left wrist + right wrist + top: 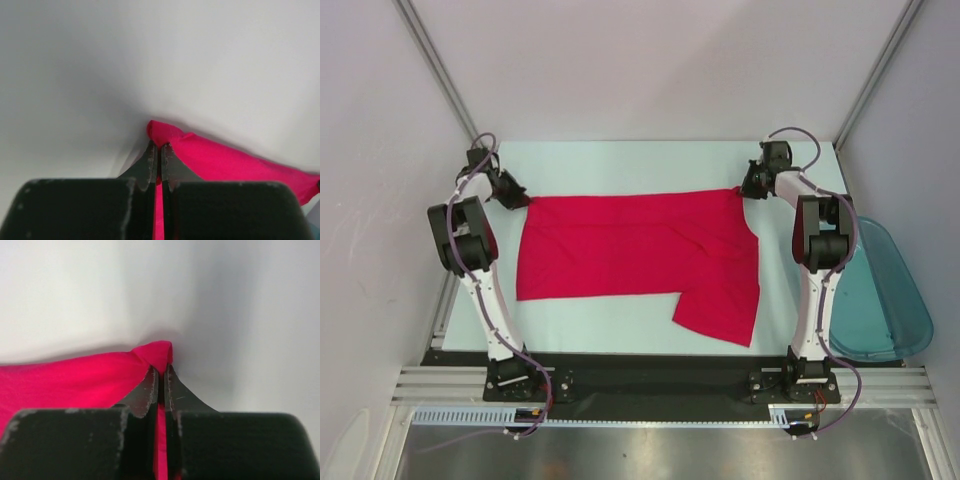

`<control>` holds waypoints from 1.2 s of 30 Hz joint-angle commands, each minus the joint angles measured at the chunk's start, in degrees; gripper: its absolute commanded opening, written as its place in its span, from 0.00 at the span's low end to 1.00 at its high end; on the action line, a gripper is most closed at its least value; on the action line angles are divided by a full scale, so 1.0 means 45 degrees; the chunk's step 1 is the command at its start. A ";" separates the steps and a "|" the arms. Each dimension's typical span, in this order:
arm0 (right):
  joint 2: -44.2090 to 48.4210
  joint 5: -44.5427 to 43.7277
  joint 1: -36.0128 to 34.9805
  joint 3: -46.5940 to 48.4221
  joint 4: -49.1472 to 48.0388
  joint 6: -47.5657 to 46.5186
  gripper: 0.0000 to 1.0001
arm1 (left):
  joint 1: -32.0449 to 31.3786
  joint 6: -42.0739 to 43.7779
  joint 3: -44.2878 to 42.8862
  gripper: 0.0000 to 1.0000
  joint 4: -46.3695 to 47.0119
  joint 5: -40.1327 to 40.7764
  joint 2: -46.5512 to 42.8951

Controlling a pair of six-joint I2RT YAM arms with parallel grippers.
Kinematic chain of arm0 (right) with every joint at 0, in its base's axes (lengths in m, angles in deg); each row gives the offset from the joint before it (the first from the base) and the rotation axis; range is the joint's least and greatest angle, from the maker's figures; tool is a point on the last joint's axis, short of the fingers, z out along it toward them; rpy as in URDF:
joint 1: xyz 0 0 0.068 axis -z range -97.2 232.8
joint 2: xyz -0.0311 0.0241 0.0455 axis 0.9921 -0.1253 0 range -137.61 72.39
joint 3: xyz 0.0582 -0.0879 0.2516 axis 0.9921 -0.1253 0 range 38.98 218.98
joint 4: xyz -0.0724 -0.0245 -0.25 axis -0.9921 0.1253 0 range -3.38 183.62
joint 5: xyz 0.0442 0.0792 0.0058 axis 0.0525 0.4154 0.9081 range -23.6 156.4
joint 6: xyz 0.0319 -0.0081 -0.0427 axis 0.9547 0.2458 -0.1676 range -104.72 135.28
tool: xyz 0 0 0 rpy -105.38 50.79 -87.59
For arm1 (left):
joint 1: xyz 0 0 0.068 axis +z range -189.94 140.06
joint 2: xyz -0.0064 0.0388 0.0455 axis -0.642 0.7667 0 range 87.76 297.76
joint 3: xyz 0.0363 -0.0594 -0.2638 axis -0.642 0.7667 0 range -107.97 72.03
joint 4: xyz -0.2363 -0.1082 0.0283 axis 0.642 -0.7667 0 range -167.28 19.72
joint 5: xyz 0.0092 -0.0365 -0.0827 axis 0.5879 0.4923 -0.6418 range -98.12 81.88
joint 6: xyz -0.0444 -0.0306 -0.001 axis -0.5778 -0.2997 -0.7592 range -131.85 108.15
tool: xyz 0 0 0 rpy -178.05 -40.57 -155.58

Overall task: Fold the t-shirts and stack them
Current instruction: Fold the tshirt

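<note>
One bright red t-shirt (640, 262) lies spread across the white table, a sleeve sticking out toward the front right. My left gripper (523, 201) is shut on the shirt's far left corner; the left wrist view shows red cloth (210, 160) pinched between the black fingers (150, 165), gripper (159, 146). At the far right corner my right gripper (740, 190) is shut on the shirt too. In the right wrist view the red cloth (80, 385) bunches over the closed tips of the gripper (161, 368).
A translucent teal plastic bin (875, 295) sits on the table at its right edge beside the right arm. Grey walls enclose the table (620, 165) at the back and both sides. The black base rail (640, 375) runs along the near edge.
</note>
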 commanded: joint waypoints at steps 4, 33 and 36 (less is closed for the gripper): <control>-0.1749 -0.0487 0.0177 0.3066 0.0386 0.0257 0.04 | 0.0231 -0.0780 -0.2852 0.10 0.0769 -0.0042 0.1614; 1.2425 -0.2971 -0.5565 -0.7709 0.3102 0.2249 0.73 | -0.0179 -0.2692 1.2980 0.60 -0.1400 0.5974 -1.2972; 1.3598 -0.2988 -0.5702 -0.8589 0.3297 0.2075 0.72 | -0.0179 -0.2888 1.3256 0.59 -0.0933 0.5801 -1.2818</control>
